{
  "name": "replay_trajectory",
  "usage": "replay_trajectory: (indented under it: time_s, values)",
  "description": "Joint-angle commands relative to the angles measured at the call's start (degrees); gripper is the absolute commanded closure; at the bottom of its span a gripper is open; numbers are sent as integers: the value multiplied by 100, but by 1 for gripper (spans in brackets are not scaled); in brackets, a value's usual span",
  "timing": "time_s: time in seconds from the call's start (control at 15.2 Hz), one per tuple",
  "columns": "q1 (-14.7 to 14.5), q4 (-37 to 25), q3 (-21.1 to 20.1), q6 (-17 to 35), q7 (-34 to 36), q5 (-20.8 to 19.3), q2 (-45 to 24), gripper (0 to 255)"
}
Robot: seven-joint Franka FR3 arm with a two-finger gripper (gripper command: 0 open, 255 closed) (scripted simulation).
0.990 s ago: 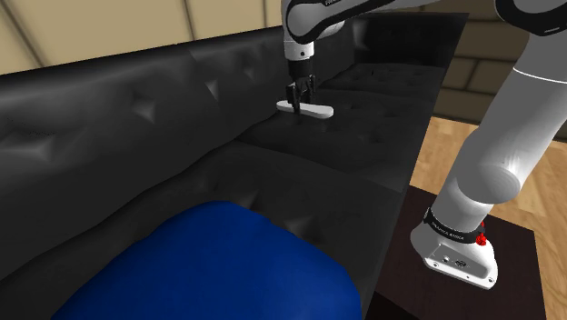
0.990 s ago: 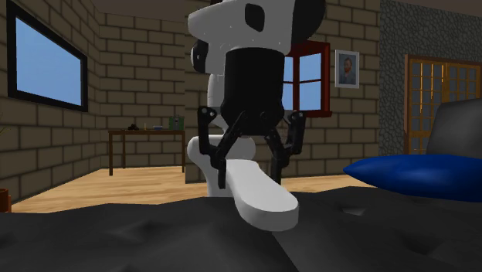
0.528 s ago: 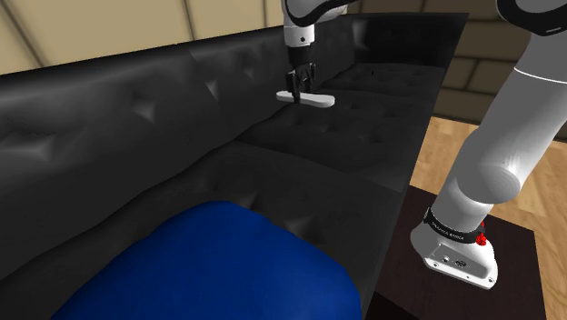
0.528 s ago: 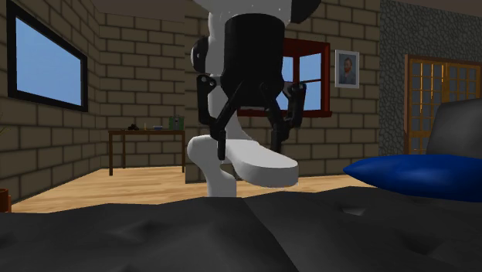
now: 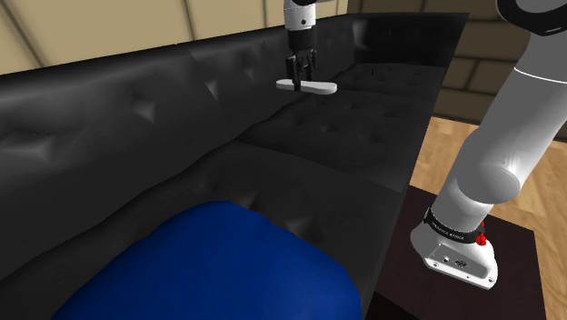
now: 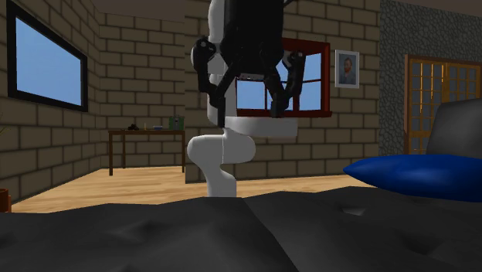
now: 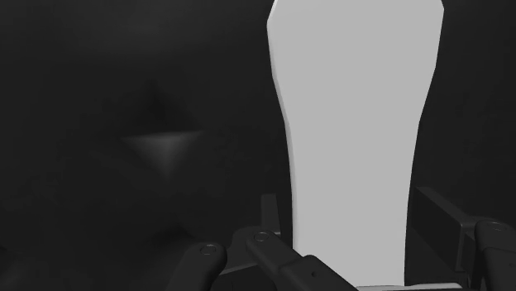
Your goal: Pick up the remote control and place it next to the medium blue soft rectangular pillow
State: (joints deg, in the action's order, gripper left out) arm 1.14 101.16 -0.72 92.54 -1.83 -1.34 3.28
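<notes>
The remote control (image 5: 307, 86) is a plain white slab, held in the air above the black sofa's seat (image 5: 345, 127). My gripper (image 5: 299, 80) is shut on it, clasping one end while the other end sticks out toward the shoulder view's right. In the second exterior view the remote control (image 6: 263, 127) hangs well above the cushions under the gripper (image 6: 249, 116). In the wrist view the remote control (image 7: 351, 140) runs out between the fingers (image 7: 289, 260). The blue pillow (image 5: 218, 268) lies on the seat at the shoulder view's lower left, also at the second exterior view's right as pillow (image 6: 417, 174).
The black sofa's backrest (image 5: 118, 100) runs along the shoulder view's left. A dark stand (image 5: 463, 282) carries the arm's base beside the sofa's front edge. Wooden floor (image 5: 536, 173) lies beyond. A small table (image 6: 147, 147) stands far off by the brick wall.
The gripper has risen with the remote control, lifting it from just above the seat cushion to well above it. The pillow has not moved.
</notes>
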Motion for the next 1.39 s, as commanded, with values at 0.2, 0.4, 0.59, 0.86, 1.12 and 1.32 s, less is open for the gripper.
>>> replay_trajectory:
  time_s: [0.2,0.4,0.59,0.86,1.12,1.32]
  values:
    - [-130,-192,-143,-189,266,33,-10,255]
    - [-325,-210,-358,-203,673,83,-20,255]
    - [-520,-288,-575,-222,1082,127,-82,255]
    - [-785,-490,-860,-259,1632,165,-248,255]
    - [-1061,-808,-1136,-316,2186,167,-510,255]
    - [-1281,-1129,-1333,-377,2604,137,-773,255]
